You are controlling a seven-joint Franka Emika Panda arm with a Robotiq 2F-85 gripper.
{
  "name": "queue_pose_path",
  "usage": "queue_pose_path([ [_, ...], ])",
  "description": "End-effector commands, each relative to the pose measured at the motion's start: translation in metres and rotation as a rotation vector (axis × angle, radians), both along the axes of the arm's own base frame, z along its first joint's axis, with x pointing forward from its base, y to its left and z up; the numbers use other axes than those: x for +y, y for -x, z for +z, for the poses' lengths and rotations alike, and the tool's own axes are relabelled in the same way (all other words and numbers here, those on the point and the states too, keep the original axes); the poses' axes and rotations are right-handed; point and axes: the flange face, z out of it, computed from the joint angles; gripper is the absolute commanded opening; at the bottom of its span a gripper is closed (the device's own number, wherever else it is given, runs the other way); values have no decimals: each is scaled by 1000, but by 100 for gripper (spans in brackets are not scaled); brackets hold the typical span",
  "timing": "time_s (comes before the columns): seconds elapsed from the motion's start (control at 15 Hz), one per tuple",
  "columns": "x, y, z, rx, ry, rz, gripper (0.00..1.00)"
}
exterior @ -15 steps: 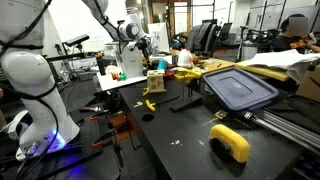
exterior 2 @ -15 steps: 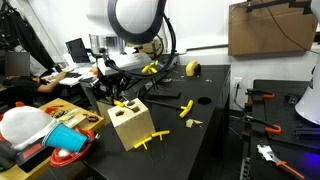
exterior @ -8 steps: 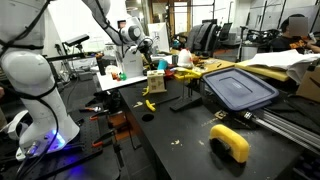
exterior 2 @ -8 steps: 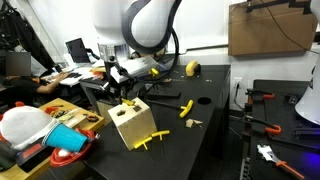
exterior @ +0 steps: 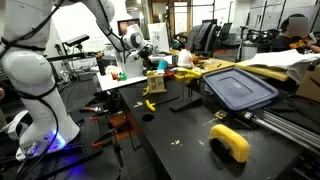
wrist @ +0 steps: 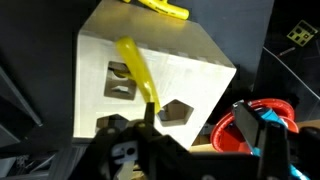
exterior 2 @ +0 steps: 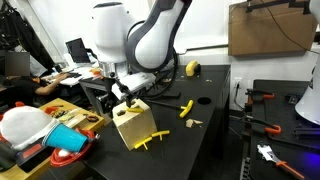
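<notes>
In an exterior view, the fingers (exterior: 147,54) are hovering just above the wooden block (exterior: 156,82), which is standing on the bench (exterior: 190,130). In an exterior view, the fingers (exterior 2: 121,97) are hanging over the block's (exterior 2: 135,125) top, just beside the yellow handle of a hex key. In the wrist view, the fingers (wrist: 120,152) are standing spread and pinching nothing, while the handle (wrist: 135,70) is leaning across the block's (wrist: 195,65) holed face at the left finger's tip.
</notes>
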Motion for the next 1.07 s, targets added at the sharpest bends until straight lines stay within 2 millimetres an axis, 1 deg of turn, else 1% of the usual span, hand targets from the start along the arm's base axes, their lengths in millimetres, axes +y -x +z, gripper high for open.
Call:
queue_pose_path([
  [0.0, 19, -6, 15, 44, 51, 11, 100],
  [0.13, 16, -1, 32, 99, 100, 7, 100],
  [0.4, -6, 17, 79, 178, 133, 12, 100],
  [0.53, -17, 20, 101, 176, 115, 36, 100],
  [0.67, -26, 20, 119, 179, 91, 48, 100],
  [0.87, -36, 30, 145, 210, 66, 44, 100],
  [1.0, -43, 35, 155, 261, 68, 5, 100],
])
